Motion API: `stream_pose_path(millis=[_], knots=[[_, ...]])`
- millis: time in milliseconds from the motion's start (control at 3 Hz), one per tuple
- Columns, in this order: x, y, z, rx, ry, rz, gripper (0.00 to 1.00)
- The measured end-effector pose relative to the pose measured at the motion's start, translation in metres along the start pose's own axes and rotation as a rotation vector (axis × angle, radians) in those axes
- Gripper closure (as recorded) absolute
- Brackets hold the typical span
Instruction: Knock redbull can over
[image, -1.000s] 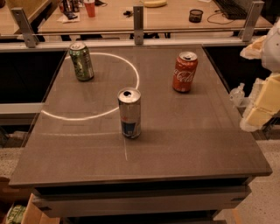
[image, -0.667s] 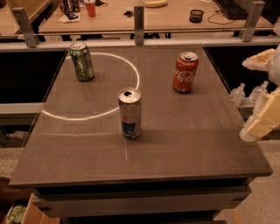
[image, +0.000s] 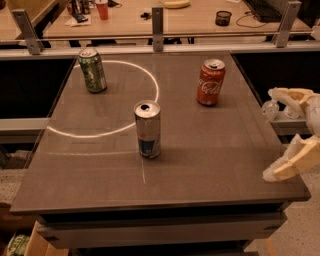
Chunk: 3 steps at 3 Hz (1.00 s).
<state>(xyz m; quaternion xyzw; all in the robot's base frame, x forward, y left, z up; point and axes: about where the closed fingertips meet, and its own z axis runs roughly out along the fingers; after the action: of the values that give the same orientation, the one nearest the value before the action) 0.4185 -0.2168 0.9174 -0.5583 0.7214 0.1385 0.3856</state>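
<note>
The redbull can (image: 147, 129) is a slim silver-and-blue can with a silver top. It stands upright near the middle of the dark table (image: 210, 165). My gripper (image: 270, 135) is at the table's right edge, far to the right of the can and apart from it. It is open and empty. Its two pale fingers (image: 294, 161) are spread wide, one above the other in the view.
A green can (image: 93, 70) stands upright at the far left inside a white arc. A red Coca-Cola can (image: 210, 82) stands at the far right. A metal rail (image: 157, 36) and a cluttered wooden bench lie beyond the table's far edge.
My gripper has moved lower in the view, toward the table's near right corner. The three cans have not moved.
</note>
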Motion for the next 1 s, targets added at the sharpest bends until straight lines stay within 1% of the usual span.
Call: stream_pose_path(millis=[333, 667, 1000], knots=[[-0.029, 0.021, 0.016, -0.049, -0.245, -0.064, 0.00], [-0.068, 0.048, 0.036, -0.084, -0.427, -0.073, 0.00], [-0.069, 0.048, 0.038, -0.078, -0.417, -0.058, 0.00]])
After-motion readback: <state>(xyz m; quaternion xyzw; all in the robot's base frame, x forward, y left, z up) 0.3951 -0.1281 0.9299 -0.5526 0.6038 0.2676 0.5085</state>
